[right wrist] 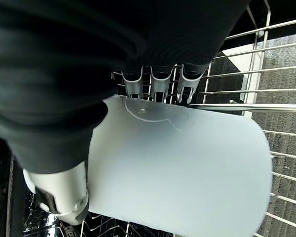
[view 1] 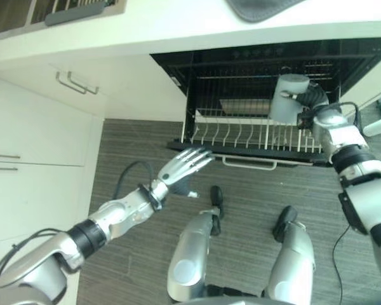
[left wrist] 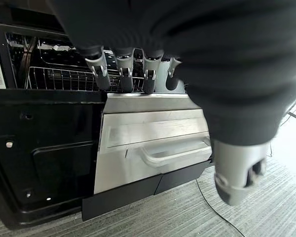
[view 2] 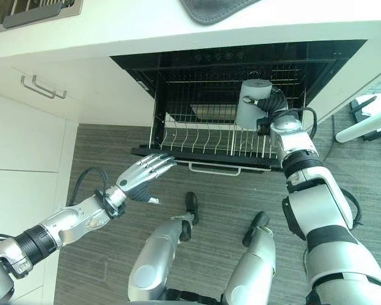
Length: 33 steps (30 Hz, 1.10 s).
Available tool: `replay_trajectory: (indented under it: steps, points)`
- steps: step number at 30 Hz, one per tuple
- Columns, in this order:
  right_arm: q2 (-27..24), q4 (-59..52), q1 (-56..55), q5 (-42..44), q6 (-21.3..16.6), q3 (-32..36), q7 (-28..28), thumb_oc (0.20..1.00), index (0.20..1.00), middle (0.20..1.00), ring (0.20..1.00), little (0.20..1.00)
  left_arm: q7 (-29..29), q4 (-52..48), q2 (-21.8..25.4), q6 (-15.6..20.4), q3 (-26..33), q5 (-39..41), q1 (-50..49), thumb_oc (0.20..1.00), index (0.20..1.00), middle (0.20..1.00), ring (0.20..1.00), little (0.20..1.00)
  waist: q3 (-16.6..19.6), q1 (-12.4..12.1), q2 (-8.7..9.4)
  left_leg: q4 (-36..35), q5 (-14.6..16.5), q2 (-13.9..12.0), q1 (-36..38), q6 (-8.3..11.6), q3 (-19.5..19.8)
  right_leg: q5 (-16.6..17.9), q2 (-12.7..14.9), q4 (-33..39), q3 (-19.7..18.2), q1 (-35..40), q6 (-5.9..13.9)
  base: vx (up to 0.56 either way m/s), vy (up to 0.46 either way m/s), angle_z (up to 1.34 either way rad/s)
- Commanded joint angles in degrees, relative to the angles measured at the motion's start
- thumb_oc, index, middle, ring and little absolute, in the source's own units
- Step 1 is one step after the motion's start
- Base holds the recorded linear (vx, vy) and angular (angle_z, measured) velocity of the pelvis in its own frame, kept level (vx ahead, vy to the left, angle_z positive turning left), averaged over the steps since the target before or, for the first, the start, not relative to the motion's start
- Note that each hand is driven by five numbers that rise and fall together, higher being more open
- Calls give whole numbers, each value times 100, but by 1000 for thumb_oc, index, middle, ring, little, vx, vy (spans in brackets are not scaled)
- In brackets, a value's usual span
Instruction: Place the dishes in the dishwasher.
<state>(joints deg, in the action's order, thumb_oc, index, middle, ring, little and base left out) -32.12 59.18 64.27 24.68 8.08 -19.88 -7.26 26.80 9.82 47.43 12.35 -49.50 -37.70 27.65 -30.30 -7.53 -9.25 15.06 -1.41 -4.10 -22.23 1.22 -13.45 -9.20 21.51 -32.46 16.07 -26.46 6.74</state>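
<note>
**Carrying a cup over the pulled-out rack**

Standing open under the white counter, the dishwasher has its wire rack drawn out over the grey floor, which puts the rows of upright tines within reach from above. White cabinet doors with bar handles fill the space to the left. On the counter's far edge lies a dark grey mat.

The right hand has its fingers and thumb curled round a pale cup, holding it above the right part of the rack, probably so it can be lowered between the tines. The cup is roughly vertical in the grasp.

The left hand hovers in front of the rack, fingers straight and empty, likely kept clear of the loading.
</note>
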Motion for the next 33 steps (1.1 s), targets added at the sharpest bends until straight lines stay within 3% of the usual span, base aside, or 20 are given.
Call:
replay_trajectory:
  steps: [1, 4, 5, 8, 9, 14, 16, 18, 24, 28, 33]
  points:
    - [-14, 315, 450, -115, -117, -272, -116, 200, 200, 200, 200, 200, 99, -403, -153, 11, -70, -202, 6, 1000, 1000, 1000, 1000, 1000, 51, -217, -274, 539, 723, 15, -236, 48, -36, -80, -244, 90, 139, -89, -37, 0, 0, 0]
    - [16, 348, 425, -126, -193, -267, -274, 200, 200, 200, 200, 200, 104, -393, -179, -7, -90, -221, 21, 1000, 1000, 1000, 1000, 1000, 51, -217, -281, 546, 721, 14, -261, 47, -46, -73, -242, 91, 140, -108, -39, 0, 0, 0]
    - [30, 356, 419, -188, -224, -242, -431, 1000, 1000, 1000, 1000, 1000, 97, -378, -183, -1, -80, -213, 37, 1000, 1000, 1000, 1000, 1000, 51, -210, -288, 547, 719, 11, -278, 49, -47, -72, -243, 79, 135, -128, -34, 0, 0, 0]
    - [9, 382, 425, -708, -163, -244, -1232, 1000, 1000, 1000, 1000, 1000, 104, -361, -193, -12, -88, -198, 51, 1000, 1000, 1000, 1000, 1000, 51, -200, -287, 579, 743, 17, -308, 31, -42, -75, -247, 52, 117, -166, -27, 0, 0, 0]
    - [-4, 463, 470, -824, -176, -273, -1825, 1000, 1000, 1000, 1000, 1000, 110, -355, -241, -52, -109, -209, 52, 1000, 1000, 1000, 1000, 1000, 51, -204, -292, 578, 751, 21, -310, 26, -50, -77, -253, 73, 117, -159, -25, 0, 0, 0]
    - [33, 556, 572, -1110, -277, -303, -2830, 1000, 1000, 1000, 1000, 1000, 347, -158, -373, -29, -204, -301, 33, 1000, 1000, 1000, 1000, 1000, 51, -201, -331, 522, 735, 33, -297, 20, -68, -60, -289, 124, 107, -159, -13, 0, 0, 0]
    - [23, 547, 607, -1651, -406, -277, -3731, 1000, 1000, 1000, 1000, 1000, 545, 29, -548, -86, -274, -551, -93, 1000, 1000, 1000, 1000, 1000, 51, -186, -390, 508, 741, 61, -267, -1, -79, -66, -301, 120, 79, -156, -11, 3, 42, 0]
    - [38, 530, 596, -1723, -512, -243, -4056, 1000, 1000, 1000, 1000, 1000, 644, 117, -650, -113, -280, -668, -174, 1000, 1000, 1000, 1000, 1000, 51, -175, -411, 494, 748, 84, -238, -11, -88, -74, -323, 140, 54, -135, -19, -1, 22, 0]
    - [144, 345, 418, -1927, -740, -134, -4498, 1000, 1000, 1000, 1000, 1000, 791, 316, -823, -78, -234, -847, -359, 1000, 1000, 1000, 1000, 1000, 51, -142, -444, 487, 805, 126, -112, -42, -87, -110, -339, 153, -3, -36, -27, 0, 0, -2]
    - [252, 190, 283, -1561, -1140, 19, -4737, 1000, 1000, 1000, 1000, 1000, 847, 433, -930, -33, -211, -1015, -529, 1000, 1000, 1000, 1000, 1000, 51, -96, -463, 429, 825, 130, 115, -42, -113, -137, -337, 214, -35, 166, -26, 4, 12, -7]
    - [536, -43, -109, 48, -1497, 421, -3843, 1000, 1000, 1000, 1000, 1000, 853, 569, -987, 24, -87, -1134, -737, 1000, 1000, 1000, 1000, 1000, 51, -12, -412, 284, 832, 106, 492, -13, -158, -155, -325, 358, -16, 515, -28, 4, -5, -3]
